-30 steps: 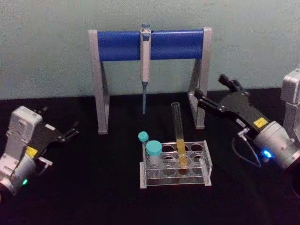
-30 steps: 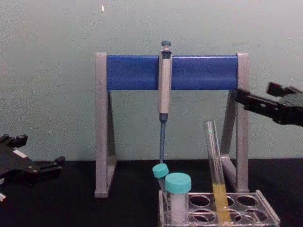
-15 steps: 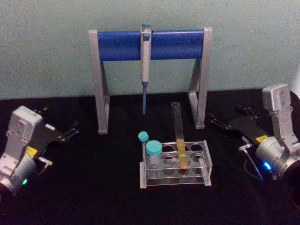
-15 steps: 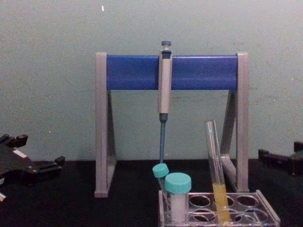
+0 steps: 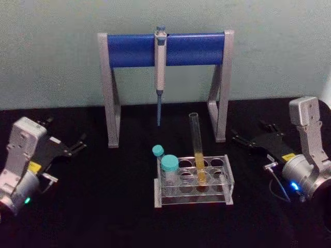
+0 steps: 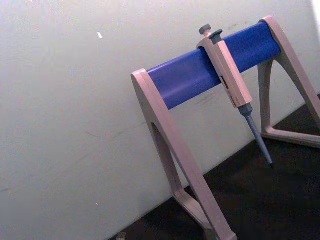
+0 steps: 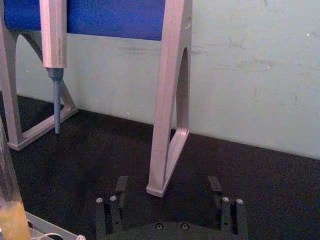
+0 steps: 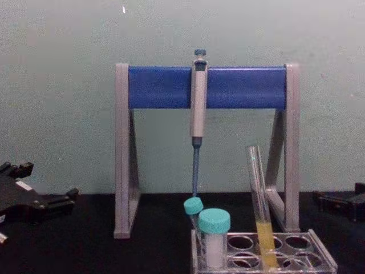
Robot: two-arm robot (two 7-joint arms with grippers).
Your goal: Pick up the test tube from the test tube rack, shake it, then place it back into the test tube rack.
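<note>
The test tube (image 5: 197, 147) stands leaning slightly in the back row of the clear test tube rack (image 5: 226, 187), its lower part yellow-orange. The chest view has the test tube (image 8: 259, 211) rising well above the rack (image 8: 322, 261). My right gripper (image 5: 248, 133) rests low over the black table, to the right of the rack and apart from the tube, fingers open and empty. In the right wrist view its fingers (image 7: 121, 186) frame the stand's foot, with the tube (image 7: 7, 195) at the edge. My left gripper (image 5: 66, 135) lies open at the far left.
A grey-and-blue pipette stand (image 5: 164, 49) spans the back, with a pipette (image 5: 160, 67) hanging from its bar. Its right leg (image 5: 221, 98) stands behind the rack's right end, to the left of my right gripper. Two teal-capped tubes (image 5: 169, 165) sit in the rack's left end.
My right gripper has dropped from beside the stand's right leg and drawn back to the right, settling low over the table. The tube and left arm have not moved.
</note>
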